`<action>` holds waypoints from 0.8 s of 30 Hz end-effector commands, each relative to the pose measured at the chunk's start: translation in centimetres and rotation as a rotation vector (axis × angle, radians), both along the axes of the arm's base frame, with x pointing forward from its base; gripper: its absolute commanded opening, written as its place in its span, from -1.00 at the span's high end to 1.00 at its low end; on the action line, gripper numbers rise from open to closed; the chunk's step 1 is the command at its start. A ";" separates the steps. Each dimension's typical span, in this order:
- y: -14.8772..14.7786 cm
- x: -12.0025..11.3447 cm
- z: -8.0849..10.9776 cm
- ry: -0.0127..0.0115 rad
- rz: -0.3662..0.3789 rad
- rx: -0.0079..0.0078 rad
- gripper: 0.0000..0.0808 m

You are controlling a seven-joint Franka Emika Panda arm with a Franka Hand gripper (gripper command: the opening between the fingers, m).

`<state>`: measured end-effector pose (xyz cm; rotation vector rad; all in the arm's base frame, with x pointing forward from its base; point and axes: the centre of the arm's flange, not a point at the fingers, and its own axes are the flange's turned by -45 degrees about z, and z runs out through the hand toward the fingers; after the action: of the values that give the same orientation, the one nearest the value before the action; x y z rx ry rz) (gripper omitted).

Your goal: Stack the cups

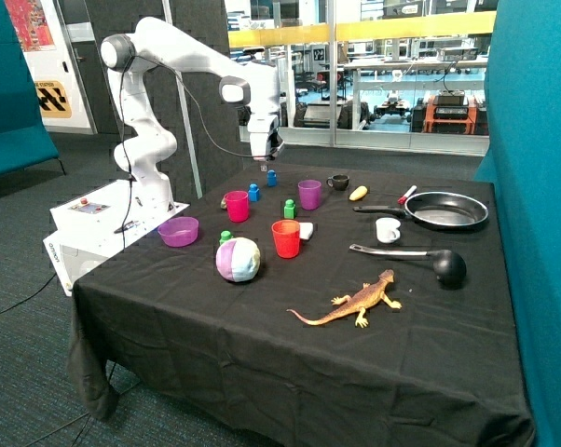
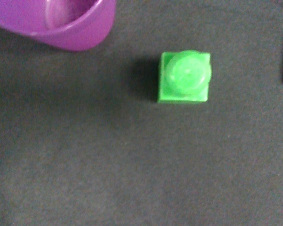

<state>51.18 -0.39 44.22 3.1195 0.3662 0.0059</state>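
Three cups stand upright and apart on the black cloth: a magenta-pink cup (image 1: 237,206), a translucent purple cup (image 1: 309,194) and a red cup (image 1: 286,238) nearer the front. My gripper (image 1: 265,164) hangs above the back of the table, over the cloth, between the pink and purple cups and well above them. It holds nothing that I can see. The wrist view shows part of the purple cup (image 2: 75,28) and a green block (image 2: 184,77) on the cloth beside it.
Around the cups lie two blue blocks (image 1: 253,193), green blocks (image 1: 289,209) (image 1: 225,237), a purple bowl (image 1: 178,231) and a pastel ball (image 1: 238,259). Further off are a black mug (image 1: 338,182), a white mug (image 1: 387,230), a frying pan (image 1: 445,210), a ladle (image 1: 448,267) and a toy lizard (image 1: 355,303).
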 end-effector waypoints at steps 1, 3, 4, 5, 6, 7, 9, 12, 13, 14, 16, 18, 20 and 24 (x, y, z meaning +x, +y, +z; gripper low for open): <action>-1.5 1.9 -0.8 0.0038 -0.042 0.0003 0.73; -1.9 2.2 -1.0 0.0038 -0.055 0.0003 0.70; -2.1 2.4 -1.2 0.0038 -0.058 0.0003 0.69; -2.3 2.5 -1.2 0.0038 -0.063 0.0003 0.68; -2.4 2.6 -1.3 0.0038 -0.058 0.0003 0.67; -2.5 2.7 -1.3 0.0038 -0.060 0.0003 0.66; -2.9 2.9 -1.5 0.0038 -0.068 0.0003 0.65; -3.5 3.2 -1.7 0.0038 -0.071 0.0003 0.62; -3.7 3.3 -1.7 0.0038 -0.075 0.0003 0.60; -3.9 3.4 -1.8 0.0038 -0.075 0.0003 0.59; -4.4 3.5 -1.9 0.0038 -0.081 0.0003 0.56; -4.7 3.6 -1.9 0.0038 -0.081 0.0003 0.52; -5.1 3.7 -2.0 0.0038 -0.084 0.0003 0.42; -5.7 4.1 -2.3 0.0038 -0.084 0.0003 0.01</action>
<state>54.43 -4.49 42.46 3.1297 0.2475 -0.0003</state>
